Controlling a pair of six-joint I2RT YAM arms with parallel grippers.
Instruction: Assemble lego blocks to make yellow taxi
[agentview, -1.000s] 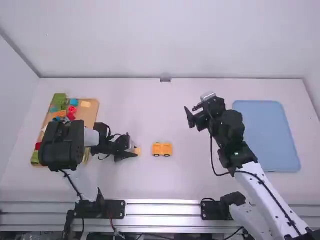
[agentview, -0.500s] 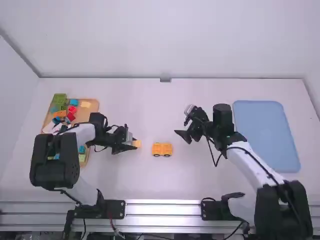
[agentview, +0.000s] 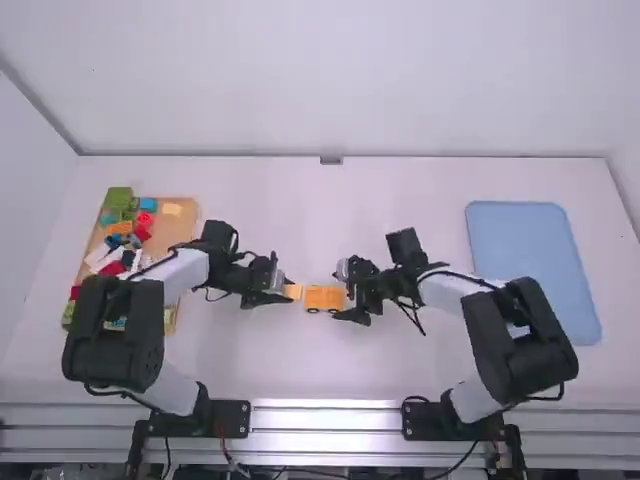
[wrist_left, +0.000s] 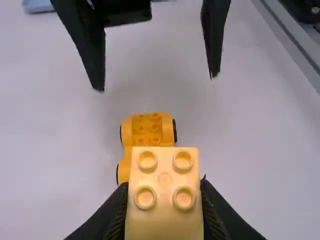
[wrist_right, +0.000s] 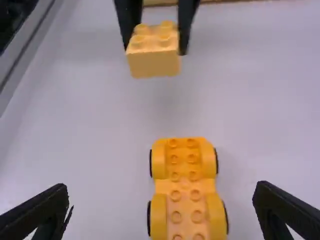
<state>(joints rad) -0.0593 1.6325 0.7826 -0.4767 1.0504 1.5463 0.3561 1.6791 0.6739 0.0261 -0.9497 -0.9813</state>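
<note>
While our left gripper (agentview: 284, 292) pinches a square pale-yellow plastic block (wrist_left: 164, 217), our right gripper (agentview: 342, 294) gapes near a yellow plastic wheeled base (wrist_right: 184, 186).

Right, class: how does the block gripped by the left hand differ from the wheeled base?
The block is paler yellow; the wheeled base is deeper orange-yellow.
The block is short, with four studs and no wheels; the wheeled base is longer, with more studs and dark wheels.
The block is gripped by the left hand; the wheeled base sits ungripped on the table.
Both have studs on top.
</note>
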